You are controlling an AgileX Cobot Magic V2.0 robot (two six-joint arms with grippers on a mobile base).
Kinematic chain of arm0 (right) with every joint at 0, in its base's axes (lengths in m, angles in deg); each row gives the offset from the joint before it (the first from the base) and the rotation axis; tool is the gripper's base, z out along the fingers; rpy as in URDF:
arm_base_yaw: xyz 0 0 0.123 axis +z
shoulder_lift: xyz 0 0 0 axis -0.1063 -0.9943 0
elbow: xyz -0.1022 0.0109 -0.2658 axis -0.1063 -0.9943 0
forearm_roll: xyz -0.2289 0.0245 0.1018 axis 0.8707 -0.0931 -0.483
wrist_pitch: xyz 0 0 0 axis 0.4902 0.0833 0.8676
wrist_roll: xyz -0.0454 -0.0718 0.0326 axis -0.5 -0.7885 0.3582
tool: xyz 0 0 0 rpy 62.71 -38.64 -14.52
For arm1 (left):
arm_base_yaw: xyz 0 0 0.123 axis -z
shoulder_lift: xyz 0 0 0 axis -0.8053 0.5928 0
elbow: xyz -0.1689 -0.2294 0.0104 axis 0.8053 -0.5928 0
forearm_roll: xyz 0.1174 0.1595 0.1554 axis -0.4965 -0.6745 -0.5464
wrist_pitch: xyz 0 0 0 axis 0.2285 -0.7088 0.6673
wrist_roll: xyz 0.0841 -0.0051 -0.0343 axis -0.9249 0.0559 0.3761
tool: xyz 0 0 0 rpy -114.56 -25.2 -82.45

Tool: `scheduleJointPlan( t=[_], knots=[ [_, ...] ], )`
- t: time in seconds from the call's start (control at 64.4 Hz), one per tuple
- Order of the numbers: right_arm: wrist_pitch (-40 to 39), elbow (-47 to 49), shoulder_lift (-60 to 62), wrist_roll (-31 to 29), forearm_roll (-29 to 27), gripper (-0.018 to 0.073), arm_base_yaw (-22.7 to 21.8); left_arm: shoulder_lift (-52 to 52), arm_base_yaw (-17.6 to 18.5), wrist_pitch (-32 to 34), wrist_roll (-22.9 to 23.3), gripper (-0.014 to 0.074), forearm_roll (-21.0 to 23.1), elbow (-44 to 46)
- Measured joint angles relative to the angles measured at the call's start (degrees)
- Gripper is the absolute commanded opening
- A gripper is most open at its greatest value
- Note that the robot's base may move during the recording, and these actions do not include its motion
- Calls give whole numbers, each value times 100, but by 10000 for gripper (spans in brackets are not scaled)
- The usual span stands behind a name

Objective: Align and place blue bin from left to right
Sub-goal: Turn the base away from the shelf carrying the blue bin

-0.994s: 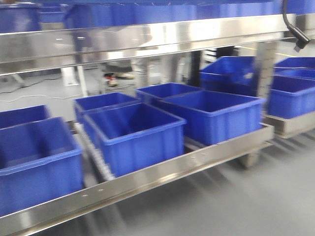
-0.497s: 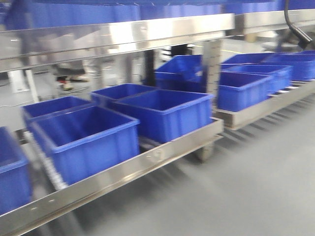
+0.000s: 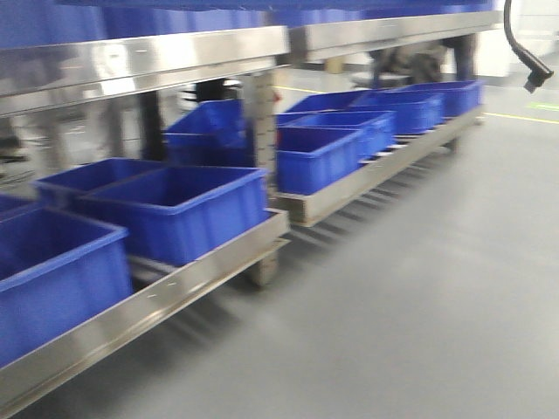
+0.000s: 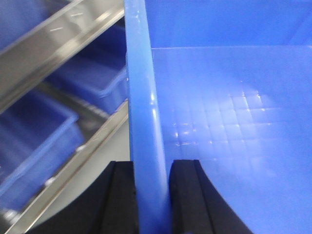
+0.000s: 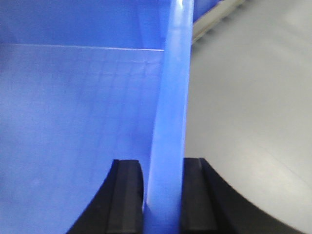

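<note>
1. Left end effector [image 4: 153, 165]: closed on the blue bin [image 4: 234, 122]. Its black fingers [image 4: 119, 195] pinch the bin's left side wall, one outside and one inside, both touching it. The thick rim runs up between them.
2. Right end effector [image 5: 163, 165]: the same grip on the opposite wall. One finger sits on each face, tight against the plastic, with no gap showing.
3. Bin location: held between the two end effectors, with both gripped walls upright in the wrist views. The grid-patterned inner floor is visible from both sides. The underside is hidden, so I can't tell whether it rests on anything. Only an edge of the bin is in the front view, along the top.
4. Left wrist view: outside the gripped wall, steel rack rails [image 4: 63, 29] run diagonally. Darker bins [image 4: 92, 83] sit on the rack, apart from the held bin.
5. Right wrist view: only grey floor [image 5: 253, 122] shows beside the gripped wall. A strip of rack shows at the top right corner.
6. Front view (blurred):
   - The rack's lower shelf [image 3: 175, 297] carries darker bins along its front edge and behind.
   - One bin is at the left end [image 3: 52, 271], and the next [image 3: 175, 209] is just right of it.
   - An upright post [image 3: 260, 131] separates a second rack section, which holds more bins [image 3: 314, 157] towards the right end.
   - The upper shelf [image 3: 148, 57] has blue bins on top.
   - A black cable [image 3: 524, 61] hangs in the top right corner.
</note>
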Motion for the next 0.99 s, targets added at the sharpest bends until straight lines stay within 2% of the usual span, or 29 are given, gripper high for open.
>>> scheduleJointPlan(
  t=[0.994],
  knots=[
    [0, 0, 0, 0, 0, -79, 0, 0, 0, 0, 0, -16, 9, 0]
  ],
)
